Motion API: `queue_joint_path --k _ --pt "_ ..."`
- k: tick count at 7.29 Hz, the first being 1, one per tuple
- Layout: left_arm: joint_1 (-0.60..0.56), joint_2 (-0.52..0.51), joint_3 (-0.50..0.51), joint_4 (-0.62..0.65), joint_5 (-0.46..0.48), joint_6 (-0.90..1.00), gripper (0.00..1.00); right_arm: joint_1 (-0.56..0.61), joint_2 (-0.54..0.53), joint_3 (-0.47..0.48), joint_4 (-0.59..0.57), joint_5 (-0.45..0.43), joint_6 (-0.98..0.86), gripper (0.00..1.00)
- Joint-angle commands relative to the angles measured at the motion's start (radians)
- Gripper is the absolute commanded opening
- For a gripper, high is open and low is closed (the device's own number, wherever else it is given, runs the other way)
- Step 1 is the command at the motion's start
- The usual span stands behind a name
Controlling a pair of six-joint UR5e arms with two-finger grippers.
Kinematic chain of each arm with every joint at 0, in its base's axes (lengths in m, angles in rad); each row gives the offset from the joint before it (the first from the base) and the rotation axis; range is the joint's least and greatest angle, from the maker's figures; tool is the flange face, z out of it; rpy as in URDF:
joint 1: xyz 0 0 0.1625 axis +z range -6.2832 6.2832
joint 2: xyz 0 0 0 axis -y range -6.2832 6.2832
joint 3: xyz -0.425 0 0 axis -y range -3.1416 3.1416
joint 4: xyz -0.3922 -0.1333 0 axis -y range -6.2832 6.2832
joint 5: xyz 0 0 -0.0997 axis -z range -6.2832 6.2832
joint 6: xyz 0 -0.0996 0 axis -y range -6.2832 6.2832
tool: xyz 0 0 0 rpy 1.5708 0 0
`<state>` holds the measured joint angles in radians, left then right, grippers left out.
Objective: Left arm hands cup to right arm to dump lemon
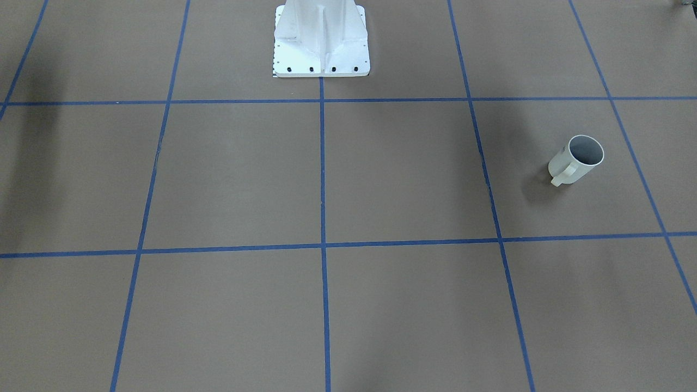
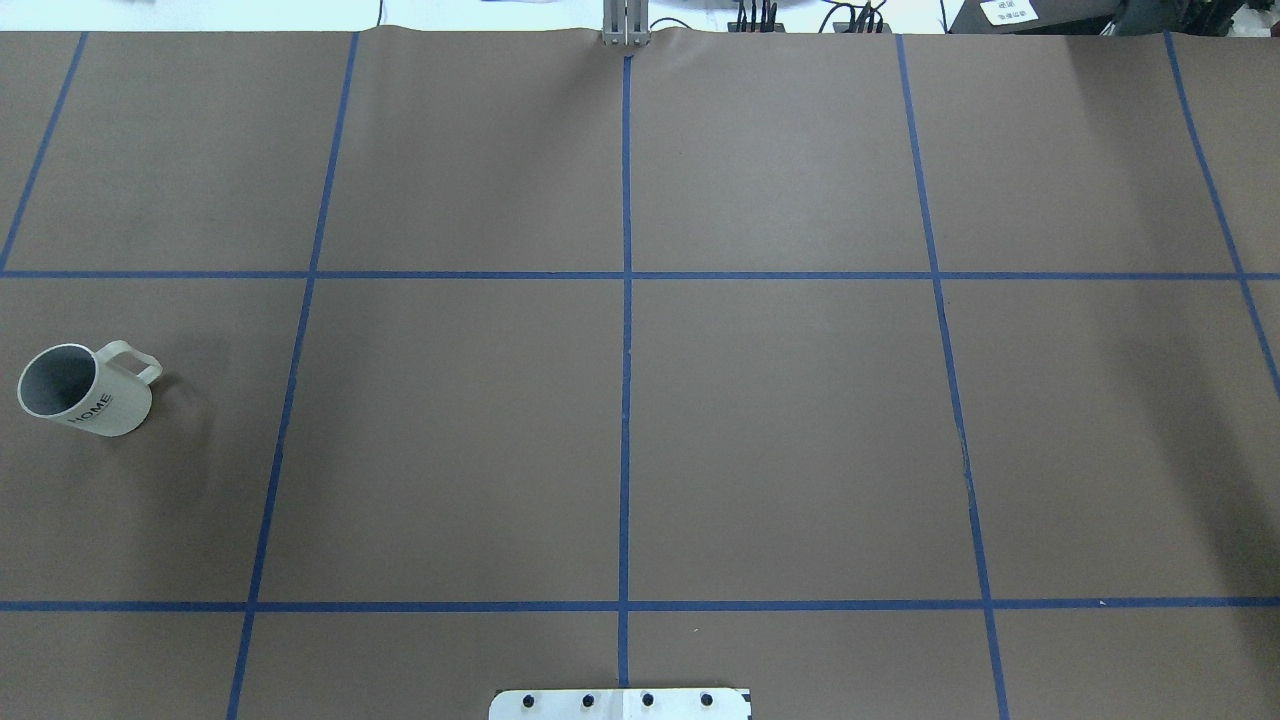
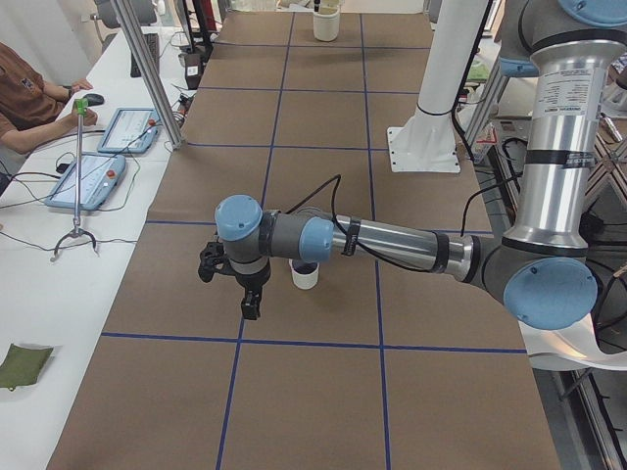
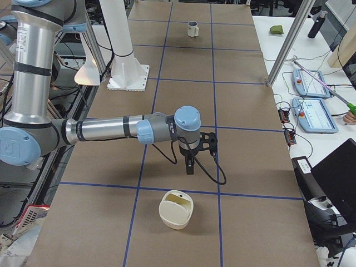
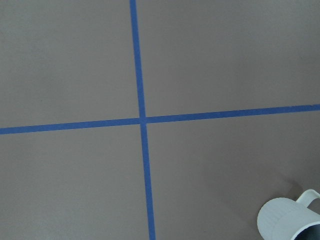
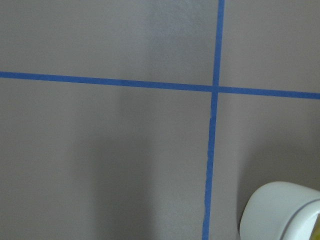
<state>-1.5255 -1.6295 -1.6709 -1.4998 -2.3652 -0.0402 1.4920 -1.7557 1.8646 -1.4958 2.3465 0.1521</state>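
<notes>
Your left claw [image 3: 233, 279] hangs pointing down from the left arm [image 3: 392, 245]. Only the left-side view shows it, so you cannot tell whether its fingers are apart or together. The cup [image 3: 305, 274] stands upright just beside the claw, at its 3 o'clock in that view and apart from it. From the left wrist, the cup sits in the 5 o'clock corner. Overhead, you find it at the 9 o'clock edge with its handle toward 2 o'clock, its inside grey and "HOME" lettered on its side.

Your right claw [image 4: 196, 151] points down from the right arm [image 4: 105, 129]. It shows only in the right-side view, so you cannot tell its spread either. A cream pot [image 4: 176, 209] sits near it at 7 o'clock, apart from it. The right wrist catches the pot at 5 o'clock, with a sliver of yellow at the frame edge. In the right-side view the cup is well apart, far off at 12 o'clock.

Blue tape lines [image 2: 626, 400] grid the brown table [image 2: 450, 430]. The white base [image 1: 321, 38] stands at 12 o'clock in the front view.
</notes>
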Motion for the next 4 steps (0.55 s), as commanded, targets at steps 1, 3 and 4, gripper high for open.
queue_joint_path --k 1,3,4 --pt "-0.043 -0.023 -0.003 0.068 -0.043 0.000 1.00 0.005 -0.004 -0.039 0.002 0.004 0.003 1.00" --pt "-0.044 -0.024 -0.009 0.067 -0.048 -0.018 1.00 -0.001 -0.002 -0.042 0.002 0.011 0.013 1.00" --pt "-0.041 -0.017 -0.007 0.047 -0.049 -0.089 1.00 -0.007 -0.001 -0.041 0.002 0.013 0.053 1.00"
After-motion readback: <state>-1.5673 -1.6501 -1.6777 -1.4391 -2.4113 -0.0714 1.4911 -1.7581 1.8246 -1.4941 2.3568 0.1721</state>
